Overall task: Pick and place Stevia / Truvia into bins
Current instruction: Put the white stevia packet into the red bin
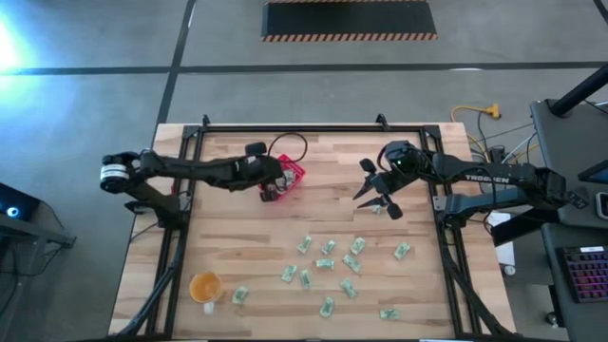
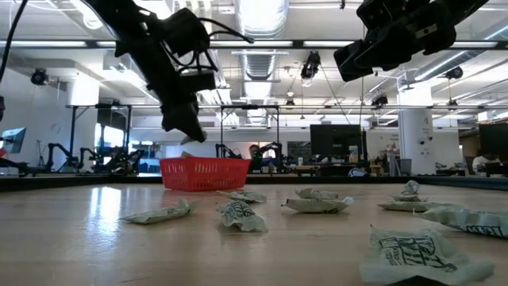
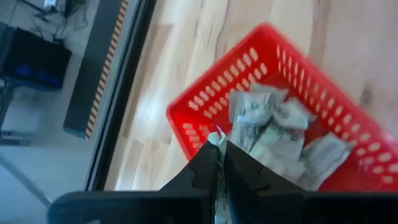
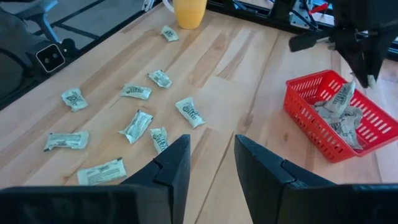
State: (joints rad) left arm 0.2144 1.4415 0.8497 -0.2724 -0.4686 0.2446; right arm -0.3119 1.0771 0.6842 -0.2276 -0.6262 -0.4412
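The left tool hangs over the red basket, which sits on the wooden desk toward 11 o'clock from the desk's middle in the high view. In the left wrist view its fingers are pressed together on a single pale packet, whose top edge pokes out just above the fingertips, directly over the basket's near wall. Several crumpled packets already lie inside the basket. In the low view the left tool is above the basket, clear of its rim.

The right tool hovers above the desk toward 1 o'clock from the middle, well apart from the basket. The right wrist view shows its 2 fingers spread apart with bare wood between them and nothing held.

Loose Stevia packets lie scattered over the 6 o'clock half of the desk, mostly between 5 and 6 o'clock, each apart from its neighbours. One packet lies just beside an orange cup at about 7 o'clock. In the low view the nearest packets lie flat and wrinkled on the wood in front of the basket.
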